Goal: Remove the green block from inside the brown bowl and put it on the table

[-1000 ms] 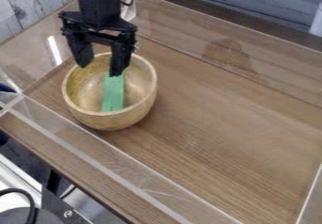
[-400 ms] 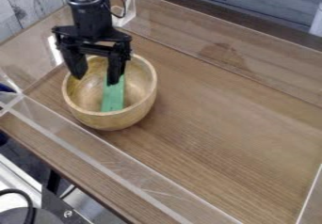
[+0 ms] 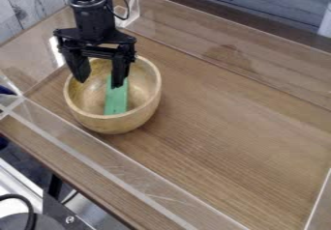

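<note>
The brown bowl [image 3: 146,103] sits on the table [image 3: 233,118] at the left. Inside it the green block [image 3: 116,100] leans against the bowl's inner wall, its upper end hidden behind a finger. My black gripper [image 3: 101,74] points straight down over the bowl's far half and is open. One finger hangs in front of the block's upper end and the other to the left of it, with the tips just inside the rim. I cannot tell whether the fingers [image 3: 80,66] touch the block.
Clear acrylic walls [image 3: 91,161] edge the table along the front, left and back. Bare wood stretches to the right of the bowl. A grey plank wall [image 3: 33,7] stands behind at the upper left.
My gripper has shifted slightly left, rolled a little about its axis and sunk a bit toward the bowl. Its jaws stayed open. Bowl and block have not moved.
</note>
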Controlling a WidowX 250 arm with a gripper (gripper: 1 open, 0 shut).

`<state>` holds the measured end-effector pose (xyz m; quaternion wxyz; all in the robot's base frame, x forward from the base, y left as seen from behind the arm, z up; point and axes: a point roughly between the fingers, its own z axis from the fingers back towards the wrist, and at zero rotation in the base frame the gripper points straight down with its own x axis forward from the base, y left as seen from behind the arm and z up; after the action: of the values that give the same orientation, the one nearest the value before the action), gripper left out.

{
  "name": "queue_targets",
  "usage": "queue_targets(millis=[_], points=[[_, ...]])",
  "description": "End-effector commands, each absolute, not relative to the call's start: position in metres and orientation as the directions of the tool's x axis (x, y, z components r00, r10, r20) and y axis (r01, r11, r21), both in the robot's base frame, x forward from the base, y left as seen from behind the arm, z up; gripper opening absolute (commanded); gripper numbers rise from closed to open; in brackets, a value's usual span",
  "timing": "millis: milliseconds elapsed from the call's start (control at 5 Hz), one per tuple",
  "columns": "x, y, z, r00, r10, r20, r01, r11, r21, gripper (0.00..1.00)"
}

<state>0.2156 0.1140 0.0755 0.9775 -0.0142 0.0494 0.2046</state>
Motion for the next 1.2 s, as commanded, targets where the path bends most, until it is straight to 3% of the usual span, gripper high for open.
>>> queue_targets(millis=[0,1000], points=[[0.221,0.114,0.082,0.914,0.399,-0.073,-0.4,0.916,-0.007,1.0],[0.222,0.1,0.098,0.916,0.396,-0.067,-0.399,0.916,-0.032,1.0]])
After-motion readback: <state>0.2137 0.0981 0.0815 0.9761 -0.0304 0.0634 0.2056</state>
